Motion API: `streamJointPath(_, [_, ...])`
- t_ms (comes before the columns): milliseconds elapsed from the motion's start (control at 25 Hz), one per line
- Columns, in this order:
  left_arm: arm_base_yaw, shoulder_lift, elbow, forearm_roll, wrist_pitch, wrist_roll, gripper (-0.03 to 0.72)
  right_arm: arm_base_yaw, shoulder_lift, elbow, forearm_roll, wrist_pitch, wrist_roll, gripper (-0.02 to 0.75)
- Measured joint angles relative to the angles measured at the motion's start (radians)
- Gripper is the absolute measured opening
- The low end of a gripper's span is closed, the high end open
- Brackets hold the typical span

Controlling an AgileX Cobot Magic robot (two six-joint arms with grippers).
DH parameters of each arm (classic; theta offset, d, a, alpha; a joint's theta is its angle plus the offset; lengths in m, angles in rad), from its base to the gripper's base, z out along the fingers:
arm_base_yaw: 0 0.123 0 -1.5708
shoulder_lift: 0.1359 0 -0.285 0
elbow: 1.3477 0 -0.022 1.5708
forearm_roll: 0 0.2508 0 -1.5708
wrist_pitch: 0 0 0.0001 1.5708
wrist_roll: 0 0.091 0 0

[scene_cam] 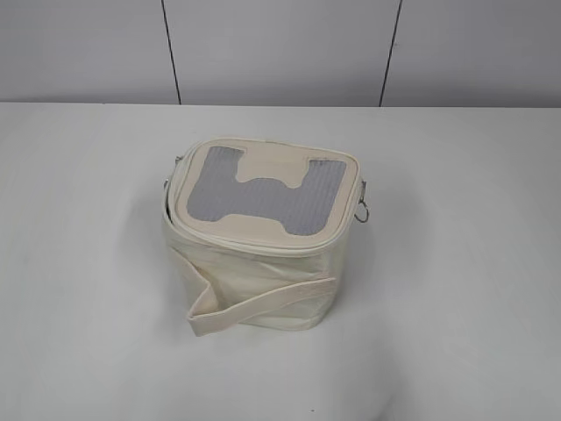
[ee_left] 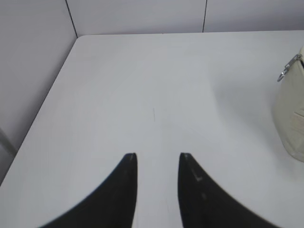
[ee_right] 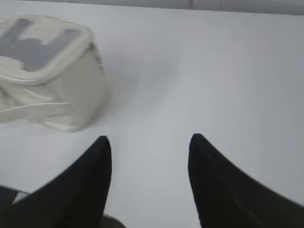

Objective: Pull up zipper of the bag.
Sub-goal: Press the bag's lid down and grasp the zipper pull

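The cream boxy bag (scene_cam: 263, 281) stands mid-table, its grey ribbed lid panel (scene_cam: 263, 189) facing up and its flat strap (scene_cam: 254, 307) lying in front. The zipper (scene_cam: 263, 239) runs round the lid rim, with a gap under the lid at the left. One silver ring pull (scene_cam: 364, 209) hangs at the right side. Another ring pull (ee_left: 284, 73) shows in the left wrist view on the bag's edge (ee_left: 290, 118). My left gripper (ee_left: 157, 159) is open over bare table, left of the bag. My right gripper (ee_right: 149, 142) is open, right of the bag (ee_right: 52, 90). Neither arm shows in the exterior view.
The white table (scene_cam: 456, 307) ends at a wall (scene_cam: 280, 44) behind. Its left edge and back corner (ee_left: 76, 38) show in the left wrist view.
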Motion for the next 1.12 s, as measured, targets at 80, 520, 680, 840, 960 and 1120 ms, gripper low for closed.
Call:
streamJointPath(80, [0.0,0.0,0.0,0.0,0.0,0.0,0.227,0.0,0.15,-0.02,0.143,-0.077,-0.142,0.41])
streamJointPath(520, [-0.014,0.001,0.0,-0.05,0.0,0.0,0.227,0.087,1.28,-0.491,0.781,-0.123,-0.951,0.409])
streamJointPath(680, [-0.014,0.075,-0.004,-0.089,-0.008,0.0,0.227,0.17,1.658,-0.856,0.758,0.017,-0.945,0.409])
streamJointPath(840, [-0.014,0.222,-0.015,-0.196,-0.086,0.055,0.237,0.207,1.94,-1.192,0.704,0.152,-0.839,0.409])
streamJointPath(960, [-0.014,0.357,-0.015,-0.327,-0.198,0.157,0.239,0.243,2.068,-1.388,0.612,0.186,-0.76,0.409])
streamJointPath(1120, [-0.014,0.55,-0.015,-0.465,-0.313,0.324,0.249,0.302,2.174,-1.516,0.567,0.23,-0.712,0.409])
